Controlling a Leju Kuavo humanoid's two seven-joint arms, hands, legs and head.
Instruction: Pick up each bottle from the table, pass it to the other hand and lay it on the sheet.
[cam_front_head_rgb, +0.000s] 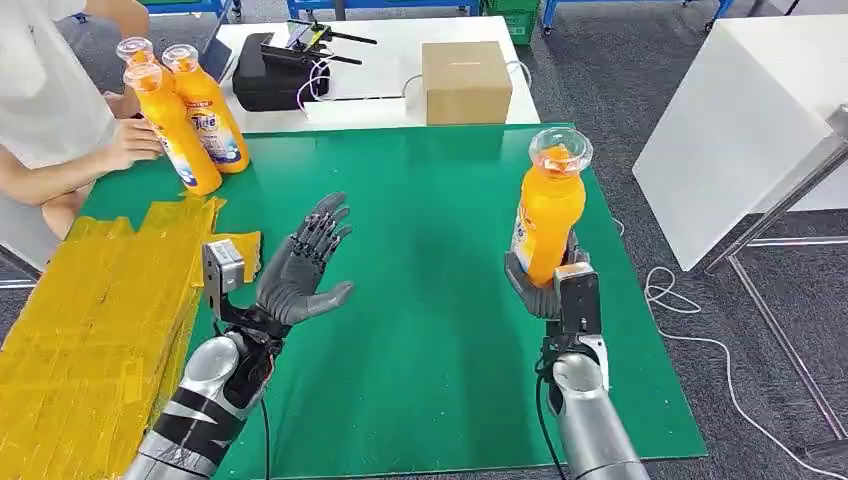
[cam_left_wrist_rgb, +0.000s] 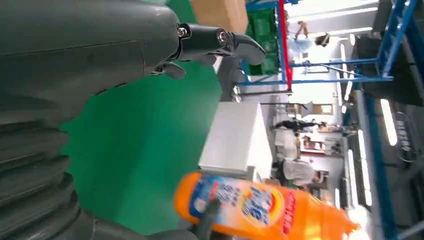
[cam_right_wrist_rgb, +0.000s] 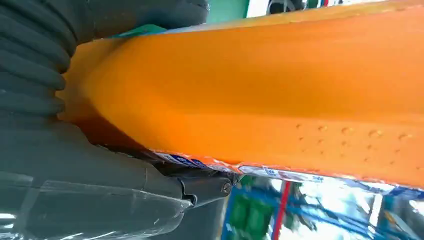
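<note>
My right hand (cam_front_head_rgb: 545, 285) grips an orange bottle (cam_front_head_rgb: 549, 210) around its lower body and holds it upright above the right part of the green table (cam_front_head_rgb: 440, 300); the same bottle (cam_right_wrist_rgb: 280, 95) lies against my right hand (cam_right_wrist_rgb: 75, 165) in the right wrist view. My left hand (cam_front_head_rgb: 305, 265) is raised over the left-middle of the table, fingers spread, holding nothing. From the left wrist, my left hand (cam_left_wrist_rgb: 100, 45) faces the held bottle (cam_left_wrist_rgb: 260, 207). Three more orange bottles (cam_front_head_rgb: 185, 125) stand at the table's far left corner. The yellow sheet (cam_front_head_rgb: 95, 330) covers the table's left edge.
A person's hand (cam_front_head_rgb: 130, 145) rests beside the three standing bottles. Behind the green table, a white table carries a cardboard box (cam_front_head_rgb: 465, 82) and a black case (cam_front_head_rgb: 270, 72). Another white table (cam_front_head_rgb: 750, 120) stands to the right, with cables on the floor.
</note>
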